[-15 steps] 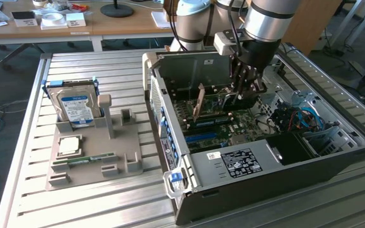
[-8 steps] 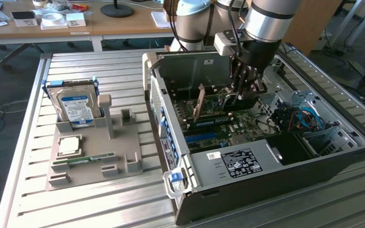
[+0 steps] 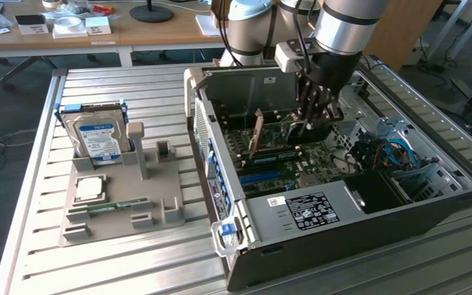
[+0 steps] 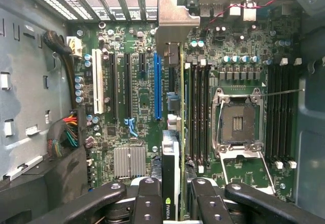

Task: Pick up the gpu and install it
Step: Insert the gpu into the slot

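Inside the open computer case (image 3: 432,209), at one o'clock of the exterior view, my hand (image 3: 311,126) is clamped on the gpu (image 3: 258,132), which stands upright over the motherboard (image 3: 260,171). Wrist view: the hand (image 4: 175,196) grips the gpu (image 4: 170,158) edge-on, just beside the blue slot (image 4: 158,87), its silver bracket (image 4: 175,21) at the case's rear grille.

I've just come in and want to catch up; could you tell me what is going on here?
The robot arm's gripper is shut on the gpu, holding it on edge inside the open computer case, over the expansion slots of the motherboard, its metal bracket toward the case's rear wall. Whether it is seated in a slot cannot be told. The hard drive stands in its holder outside the case.
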You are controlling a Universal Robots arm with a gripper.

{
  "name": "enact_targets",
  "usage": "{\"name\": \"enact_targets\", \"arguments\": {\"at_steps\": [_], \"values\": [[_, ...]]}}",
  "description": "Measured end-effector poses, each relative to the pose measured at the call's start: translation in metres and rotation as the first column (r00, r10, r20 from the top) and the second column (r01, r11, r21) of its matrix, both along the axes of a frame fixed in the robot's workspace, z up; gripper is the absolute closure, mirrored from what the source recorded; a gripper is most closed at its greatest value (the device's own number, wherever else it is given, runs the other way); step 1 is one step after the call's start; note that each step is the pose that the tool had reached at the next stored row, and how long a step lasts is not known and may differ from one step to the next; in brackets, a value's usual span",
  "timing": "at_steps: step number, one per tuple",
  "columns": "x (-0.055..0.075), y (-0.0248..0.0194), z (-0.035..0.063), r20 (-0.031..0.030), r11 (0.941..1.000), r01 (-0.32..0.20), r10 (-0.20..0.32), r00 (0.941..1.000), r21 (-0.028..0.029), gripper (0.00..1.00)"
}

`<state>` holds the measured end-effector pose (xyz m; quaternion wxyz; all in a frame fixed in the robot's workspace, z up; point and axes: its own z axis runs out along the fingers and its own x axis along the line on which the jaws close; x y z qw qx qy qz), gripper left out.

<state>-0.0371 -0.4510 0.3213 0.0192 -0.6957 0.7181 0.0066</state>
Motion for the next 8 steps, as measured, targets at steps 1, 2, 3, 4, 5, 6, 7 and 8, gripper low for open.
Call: {"name": "enact_targets", "arguments": {"at_steps": [1,2,3,4,5,6,7,8], "values": [[0.0000,0.0000,-0.0002,-0.0001,1.0000,0.000,0.000,1.0000,-0.0001,0.73],[0.0000,0.0000,-0.0007,0.0000,1.0000,0.000,0.000,1.0000,0.0002,0.73],[0.0000,0.0000,-0.0014,0.0000,1.0000,0.000,0.000,1.0000,0.0002,0.73],[-0.0001,0.0000,-0.0021,0.0000,1.0000,0.000,0.000,1.0000,0.0000,0.73],[-0.0001,0.0000,-0.0028,-0.0001,1.0000,0.000,0.000,1.0000,-0.0001,0.73],[0.0000,0.0000,-0.0033,-0.0001,1.0000,0.000,0.000,1.0000,-0.0001,0.73],[-0.0001,0.0000,-0.0033,-0.0001,1.0000,0.000,0.000,1.0000,-0.0003,0.73],[-0.0001,0.0000,-0.0033,-0.0002,1.0000,0.000,0.000,1.0000,-0.0003,0.73]]}}
